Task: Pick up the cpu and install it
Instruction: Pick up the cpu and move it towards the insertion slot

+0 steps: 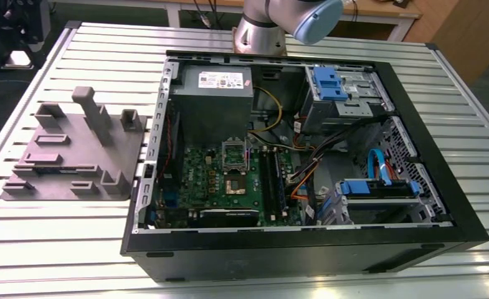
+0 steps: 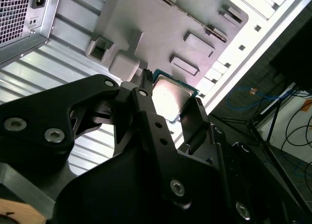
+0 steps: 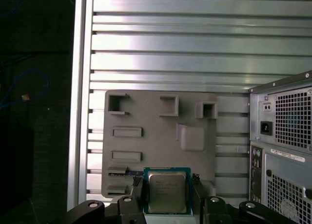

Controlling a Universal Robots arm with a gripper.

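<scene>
In both wrist views the cpu (image 3: 166, 192) (image 2: 170, 93), a small square chip with a silver-grey metal top and a green rim, sits between my black fingers (image 3: 138, 191). My gripper (image 3: 167, 195) (image 2: 170, 106) is shut on it, one finger on each of two opposite edges. The chip hangs well above the grey moulded fixture tray (image 3: 156, 131) (image 2: 146, 24). In the exterior view the green motherboard (image 1: 202, 180) lies inside the open computer case (image 1: 443, 187), with its metal socket frame (image 1: 234, 180) near the middle. The arm's base (image 1: 261, 31) stands behind the case.
The grey tray (image 1: 70, 152) with upright pegs lies on the slatted metal table (image 1: 53, 249), on the exterior view's left of the case. Inside the case are a grey power supply (image 1: 213, 99), blue drive brackets (image 1: 327, 84) and loose cables (image 1: 306, 171). The case's rear panel (image 3: 287, 136) is well away from the gripper.
</scene>
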